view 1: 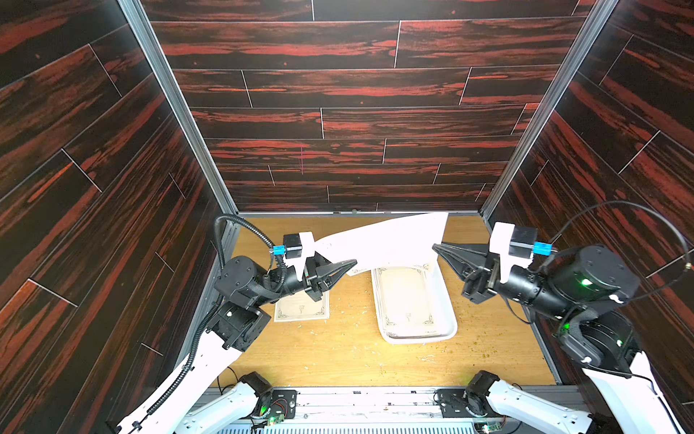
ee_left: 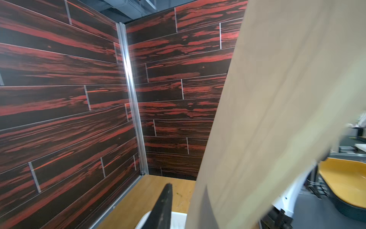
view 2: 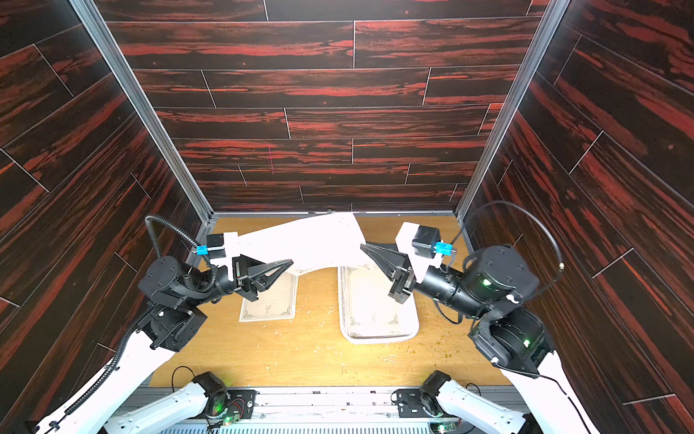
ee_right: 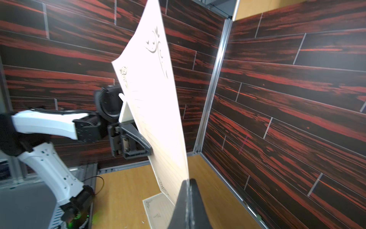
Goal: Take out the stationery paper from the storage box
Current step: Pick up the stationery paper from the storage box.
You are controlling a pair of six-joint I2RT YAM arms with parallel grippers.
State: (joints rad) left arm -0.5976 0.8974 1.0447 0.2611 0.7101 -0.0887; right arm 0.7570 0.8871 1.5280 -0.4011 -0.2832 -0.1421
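Right wrist view: right gripper [ee_right: 188, 183] clamps thin cream flourish-cornered stationery paper [ee_right: 158, 109], likely light and floppy, best pinched at opposite edges; left gripper [ee_right: 150, 148] straddles it, jaws apart.

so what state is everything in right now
right gripper: shut on lifted sheet
left gripper: open around its other end
lifted sheet: in the air, bowed
box: more sheets inside
loose sheet: flat on table, beside box
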